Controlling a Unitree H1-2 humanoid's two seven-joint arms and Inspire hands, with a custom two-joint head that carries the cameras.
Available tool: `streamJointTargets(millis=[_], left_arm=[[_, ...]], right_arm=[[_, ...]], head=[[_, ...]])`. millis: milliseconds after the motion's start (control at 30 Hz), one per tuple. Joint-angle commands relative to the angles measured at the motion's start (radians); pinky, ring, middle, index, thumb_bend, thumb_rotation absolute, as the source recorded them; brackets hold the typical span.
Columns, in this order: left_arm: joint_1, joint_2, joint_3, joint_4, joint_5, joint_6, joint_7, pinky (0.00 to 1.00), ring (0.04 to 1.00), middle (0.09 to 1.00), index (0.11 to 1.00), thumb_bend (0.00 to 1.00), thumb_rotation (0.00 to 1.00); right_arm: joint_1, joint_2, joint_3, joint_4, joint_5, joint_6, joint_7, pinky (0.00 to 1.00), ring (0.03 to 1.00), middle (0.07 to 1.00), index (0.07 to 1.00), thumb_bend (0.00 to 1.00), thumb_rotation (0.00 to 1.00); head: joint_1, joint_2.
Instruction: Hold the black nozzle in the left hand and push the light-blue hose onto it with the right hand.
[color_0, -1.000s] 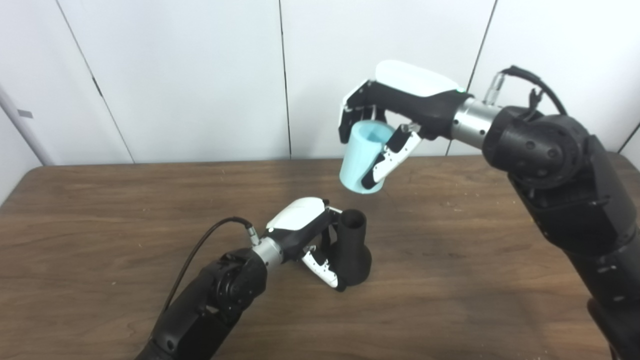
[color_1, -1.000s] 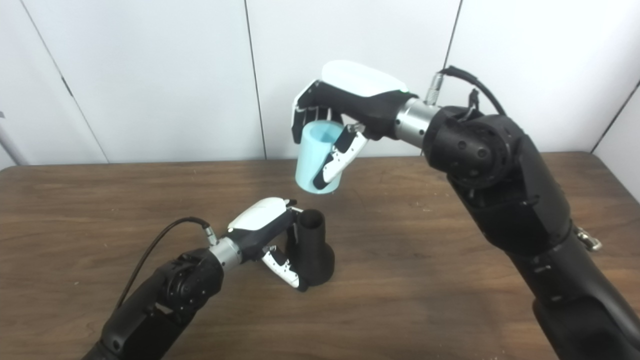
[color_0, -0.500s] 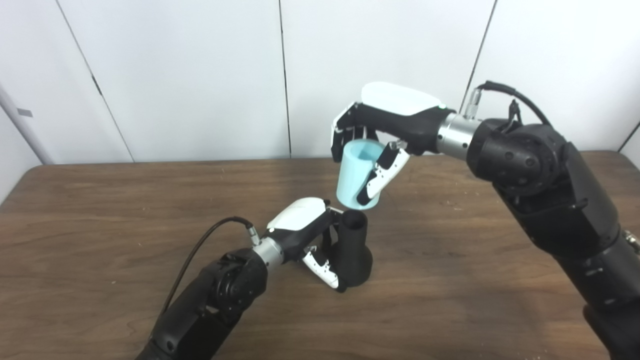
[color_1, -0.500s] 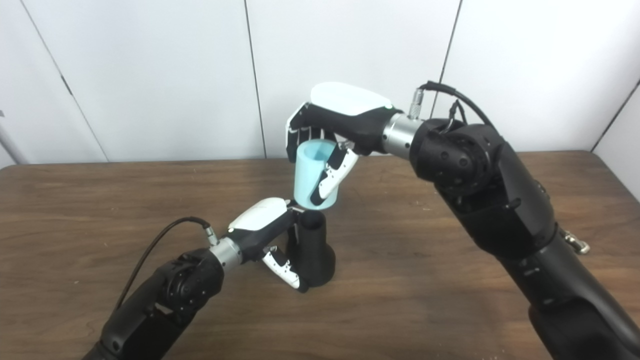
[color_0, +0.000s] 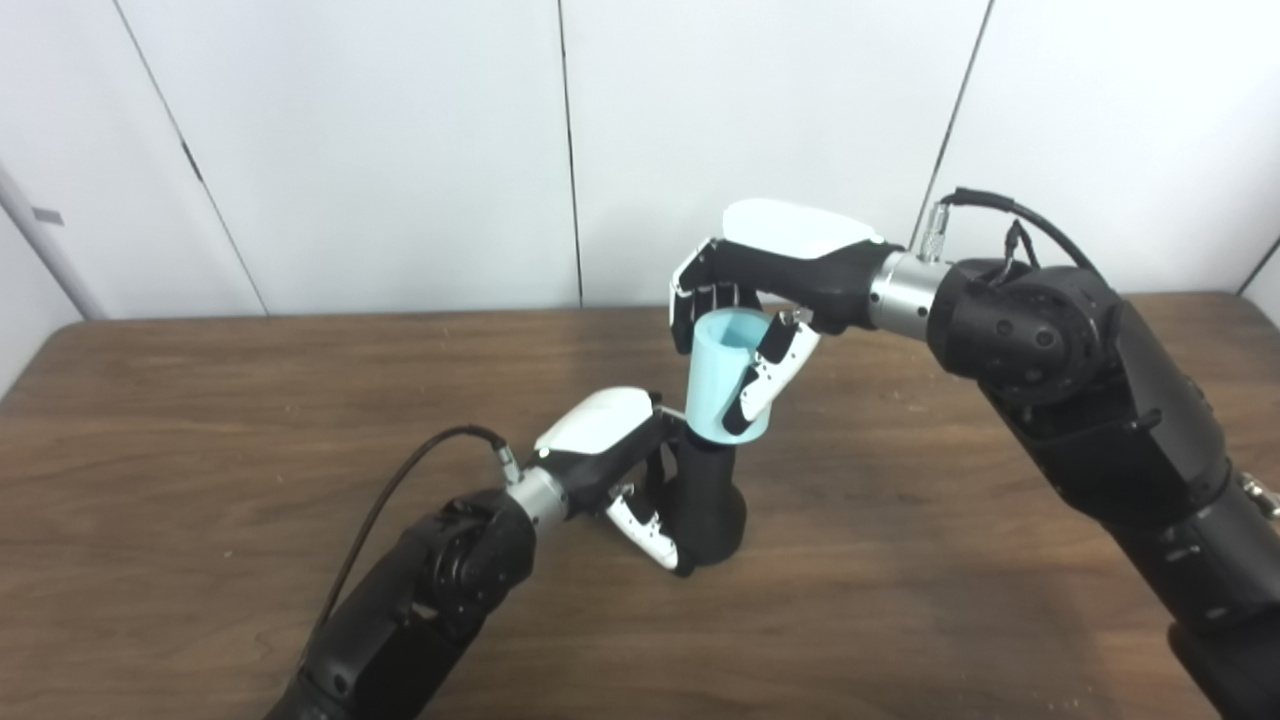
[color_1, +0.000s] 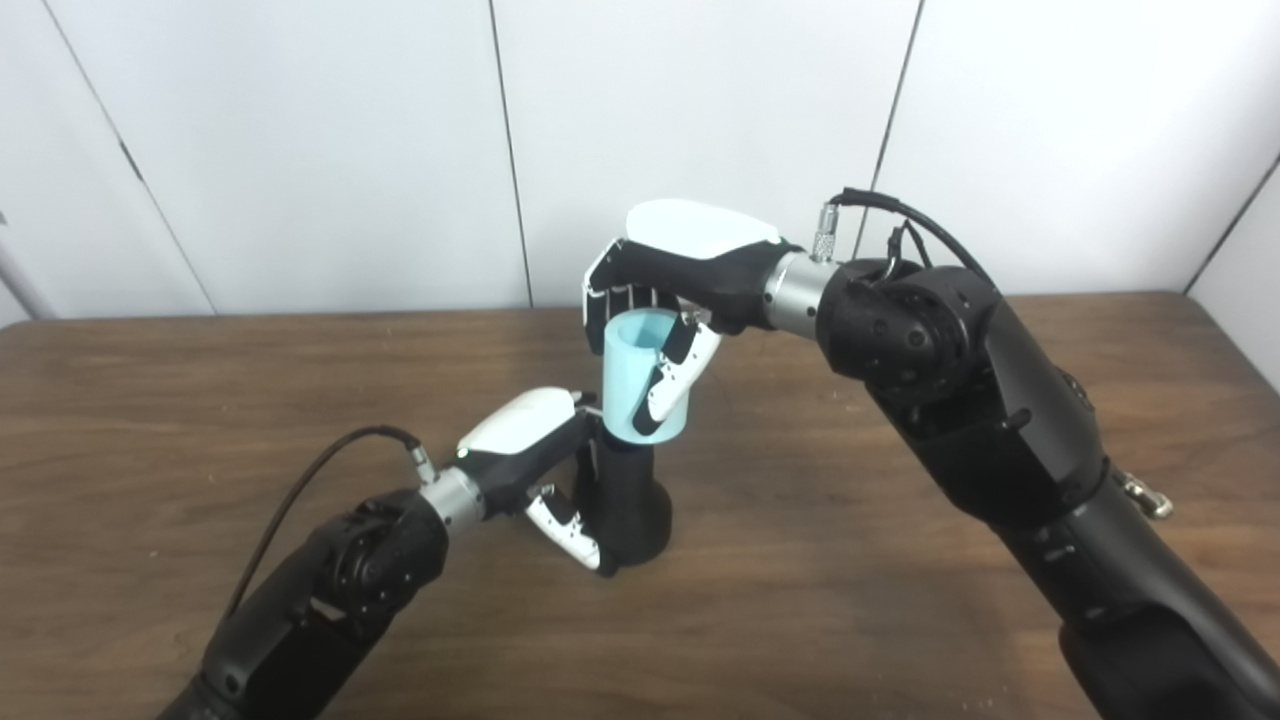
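The black nozzle (color_0: 708, 500) stands upright on the brown table (color_0: 200, 420), its wide base down. My left hand (color_0: 625, 465) is shut on it from the left, fingers wrapped around its body. The light-blue hose (color_0: 722, 378), a short open tube, sits over the nozzle's top end, hiding the nozzle's mouth. My right hand (color_0: 770, 275) is shut on the hose from above and the right, thumb (color_0: 765, 375) down its front. In the right eye view the hose (color_1: 640, 385) covers the nozzle's (color_1: 628, 500) neck the same way.
White wall panels (color_0: 400, 150) stand behind the table's far edge. A black cable (color_0: 400, 500) loops from my left wrist over the tabletop. My right forearm (color_0: 1100, 400) crosses above the table's right part.
My right hand has come straight down with the hose, from well above the nozzle to seated over its top. The left hand and nozzle have stayed put. The camera has shifted slightly.
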Motion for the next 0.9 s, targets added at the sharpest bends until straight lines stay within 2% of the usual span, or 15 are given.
streamJointTargets(millis=[0,433,867], left_arm=[[0.027,0.011,-0.030,0.013,0.025,0.024,-0.069,1.00,0.608,0.473,0.489,0.53,0.00],[0.024,0.013,-0.036,0.008,0.026,0.035,-0.067,1.00,0.605,0.465,0.493,0.53,0.00],[0.020,0.013,-0.036,0.010,0.025,0.036,-0.069,1.00,0.603,0.476,0.488,0.53,0.00]], right_arm=[[-0.035,-0.015,-0.004,-0.026,-0.011,-0.021,0.000,0.40,0.450,0.476,0.477,0.50,0.00],[-0.019,-0.004,0.018,-0.031,-0.028,-0.019,0.008,0.34,0.438,0.489,0.508,0.50,0.00],[-0.046,0.018,0.015,-0.045,-0.023,0.000,0.017,0.35,0.438,0.477,0.509,0.50,0.00]], head=[[0.001,0.001],[0.003,0.014],[0.002,0.019]])
